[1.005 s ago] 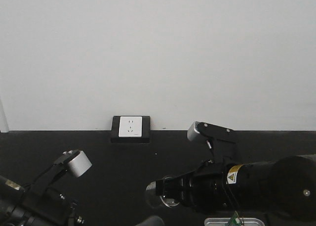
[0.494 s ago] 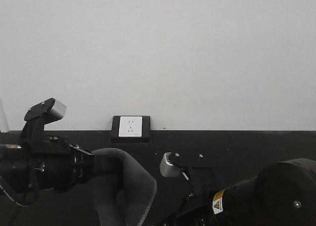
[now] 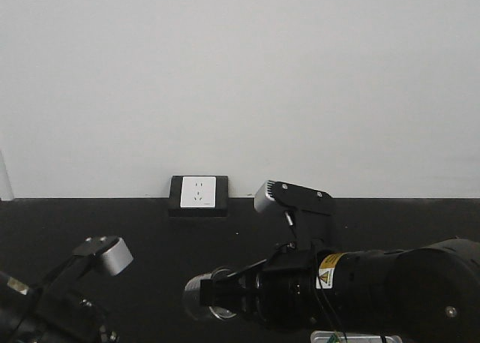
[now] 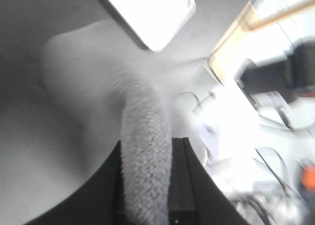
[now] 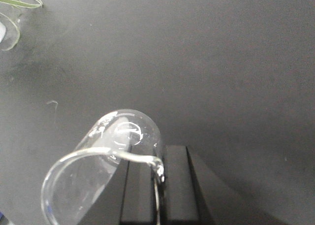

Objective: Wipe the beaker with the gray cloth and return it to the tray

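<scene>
Gray cloth [image 4: 103,92] is clamped in left gripper [image 4: 149,153]; white rounded-corner object [image 4: 147,11] is seen above, background blurred.

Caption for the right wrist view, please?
Right claw holds the clear beaker by its rim over the dark tabletop.

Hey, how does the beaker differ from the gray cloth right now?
The beaker is clear, rigid glass; the gray cloth is opaque, soft, textured fabric. The beaker is a stiff cylinder held on its side; the gray cloth is folded and limp. Both are pinched in a gripper: the beaker in the right gripper, the gray cloth in the left gripper.
</scene>
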Controlling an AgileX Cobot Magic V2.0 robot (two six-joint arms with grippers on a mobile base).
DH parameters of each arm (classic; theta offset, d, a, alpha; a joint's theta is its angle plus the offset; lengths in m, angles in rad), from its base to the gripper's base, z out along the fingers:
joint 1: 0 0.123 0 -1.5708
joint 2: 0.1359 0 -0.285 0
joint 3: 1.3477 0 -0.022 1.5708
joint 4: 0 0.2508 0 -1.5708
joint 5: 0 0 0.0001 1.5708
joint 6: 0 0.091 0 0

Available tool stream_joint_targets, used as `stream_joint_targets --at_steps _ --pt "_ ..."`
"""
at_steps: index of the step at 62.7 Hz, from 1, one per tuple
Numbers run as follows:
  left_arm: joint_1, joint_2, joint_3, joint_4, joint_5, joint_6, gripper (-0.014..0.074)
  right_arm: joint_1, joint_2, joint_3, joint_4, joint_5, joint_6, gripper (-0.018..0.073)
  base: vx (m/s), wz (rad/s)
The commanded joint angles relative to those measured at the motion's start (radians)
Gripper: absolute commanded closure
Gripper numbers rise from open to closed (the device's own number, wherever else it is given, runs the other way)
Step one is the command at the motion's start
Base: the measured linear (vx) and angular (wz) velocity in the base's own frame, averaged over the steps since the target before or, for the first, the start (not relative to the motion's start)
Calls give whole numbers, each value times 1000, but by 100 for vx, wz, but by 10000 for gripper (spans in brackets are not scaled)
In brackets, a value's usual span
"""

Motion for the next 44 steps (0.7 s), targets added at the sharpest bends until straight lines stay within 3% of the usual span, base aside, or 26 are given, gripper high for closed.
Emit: stream_joint_targets --at_steps 1,10,15,19,31,44 --pt "-4 -28 -32 -60 -180 -2 596 0 -26 -32 8 34 2 570 0 0" --pt "-4 -28 -32 -41 -514 -6 596 -2 -19 -32 -54 197 -17 570 0 0" --pt "7 -28 -32 8 -589 -25 596 -28 -24 -32 -142 241 35 570 0 0" --pt "28 -28 -32 70 -591 -86 596 -83 -27 -32 -208 287 91 570 0 0" --pt "92 -28 -28 418 -558 -275 594 -303 -26 -31 -411 473 91 568 0 0" --pt "104 -27 39 716 -564 -505 575 -442 14 -30 -400 505 -62 567 0 0"
